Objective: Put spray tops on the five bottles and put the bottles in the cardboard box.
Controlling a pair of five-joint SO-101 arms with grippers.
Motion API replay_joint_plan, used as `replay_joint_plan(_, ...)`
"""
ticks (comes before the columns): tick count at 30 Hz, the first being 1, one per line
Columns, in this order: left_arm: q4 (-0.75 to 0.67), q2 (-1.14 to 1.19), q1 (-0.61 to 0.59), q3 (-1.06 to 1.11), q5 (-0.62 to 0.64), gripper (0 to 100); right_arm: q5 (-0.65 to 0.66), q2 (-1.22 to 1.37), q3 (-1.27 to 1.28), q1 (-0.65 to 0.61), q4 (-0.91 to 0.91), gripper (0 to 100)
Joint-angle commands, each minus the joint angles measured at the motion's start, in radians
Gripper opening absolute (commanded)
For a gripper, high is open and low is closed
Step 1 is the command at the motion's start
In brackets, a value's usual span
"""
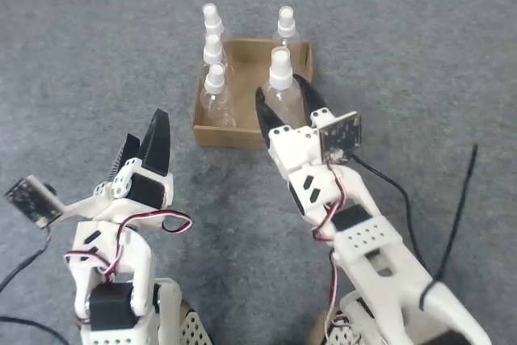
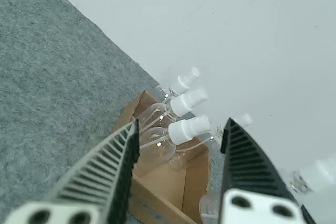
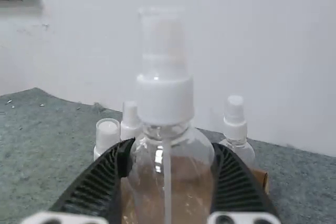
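Observation:
The cardboard box (image 1: 234, 136) sits at the middle back of the grey carpet. A clear spray bottle (image 1: 280, 66) with a white top hangs in the air over its front right part, and my right gripper (image 1: 280, 86) is shut on this bottle, one finger against each side. The right wrist view has the same bottle (image 3: 164, 93) upright between the fingers of the right gripper (image 3: 170, 150). Three capped bottles (image 1: 215, 78) line up along the box's left side. Another capped bottle (image 1: 286, 22) stands at the back right corner; inside or behind, I cannot tell. My left gripper (image 1: 147, 131) hovers open, short of the box's front left.
Grey carpet surrounds the box on all sides, with a white wall behind it. A black cable (image 1: 460, 199) runs along the right arm's outer side. Through the open left gripper (image 2: 182, 127) I see the box (image 2: 149, 205) and the row of capped bottles (image 2: 188, 128).

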Motion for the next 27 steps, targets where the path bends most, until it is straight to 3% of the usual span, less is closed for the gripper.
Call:
replay_joint_plan(1,-0.029,-0.023,-0.005,-0.007,-0.003,23,-0.008,0.054,-0.08,0.01,-0.105,8.4)
replay_joint_plan(6,-0.029,-0.023,-0.005,-0.007,-0.003,23,-0.005,0.153,-0.106,0.012,-0.183,8.4)
replay_joint_plan(27,-0.028,-0.023,-0.005,-0.007,-0.003,23,-0.009,0.427,-0.267,0.013,-0.188,8.5)
